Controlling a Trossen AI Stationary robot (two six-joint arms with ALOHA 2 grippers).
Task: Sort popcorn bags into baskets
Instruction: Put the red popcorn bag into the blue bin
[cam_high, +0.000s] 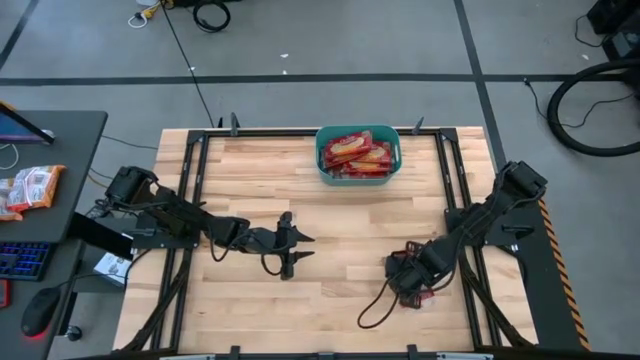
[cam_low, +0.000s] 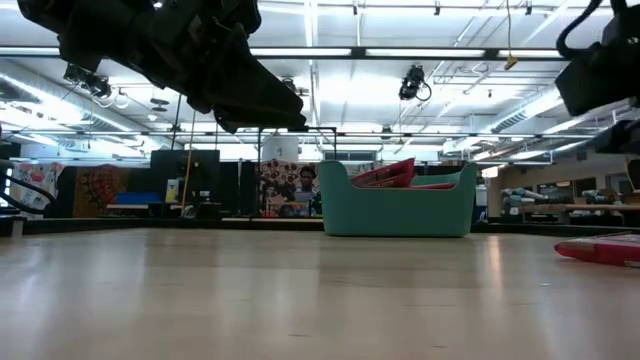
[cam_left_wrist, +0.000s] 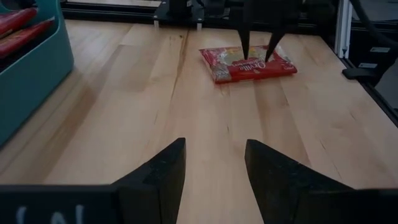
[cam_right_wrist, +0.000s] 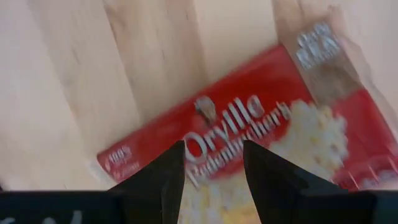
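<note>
One red popcorn bag (cam_left_wrist: 249, 64) lies flat on the wooden table near its right side, front up, and shows close up in the right wrist view (cam_right_wrist: 249, 137). My right gripper (cam_right_wrist: 213, 165) hangs open over it, fingers pointing down, one to each side of the bag's middle (cam_left_wrist: 258, 55). The teal basket (cam_high: 323, 160) stands at the table's far edge with several red bags (cam_high: 358, 153) inside. My left gripper (cam_high: 303, 248) is open and holds nothing; it hovers over the table's middle, pointing toward the right gripper. My right gripper comes at the popcorn bag from above with its fingers (cam_left_wrist: 245, 50) apart over the printed front (cam_right_wrist: 217, 124). Whether the tips touch the bag I cannot tell. The bag lies flat on the table.
Black frame rails (cam_high: 452, 170) run along the table's edges. A cable loop (cam_high: 378, 305) hangs off the right arm, near the bag. A dark desk on the left carries orange-red packets (cam_high: 30, 188), a keyboard (cam_high: 20, 260) and a mouse (cam_high: 40, 312). Bare wood lies between the grippers and the basket.
</note>
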